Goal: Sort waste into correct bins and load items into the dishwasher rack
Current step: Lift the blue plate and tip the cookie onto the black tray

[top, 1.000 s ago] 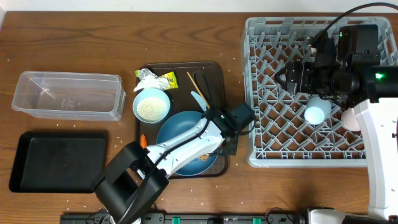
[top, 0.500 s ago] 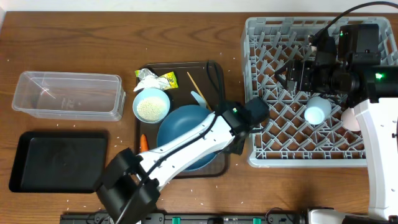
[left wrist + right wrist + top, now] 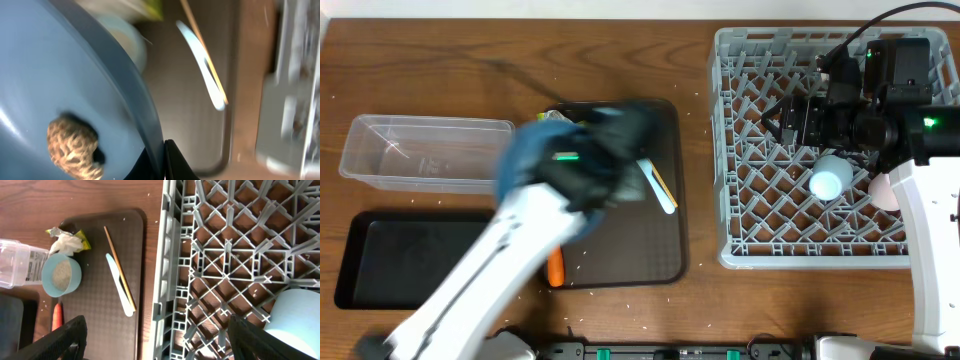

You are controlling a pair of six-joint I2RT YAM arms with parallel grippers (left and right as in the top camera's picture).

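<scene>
Left wrist view: left hand point(image 3: 161, 159) pinches rim of dark-blue plate point(image 3: 60, 75) spreading leftward.

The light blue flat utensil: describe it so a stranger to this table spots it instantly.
Find the large grey dishwasher rack; a dark brown serving tray lies beside it. On the tray's rack side lies the light blue flat utensil, alongside a thin wooden chopstick: it is the broader, pale blue, round-ended strip.

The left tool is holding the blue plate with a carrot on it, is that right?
Not quite: the left tool holds the blue plate, but a brown granular lump sits on it, per the left wrist view; the carrot is off the plate.
</scene>
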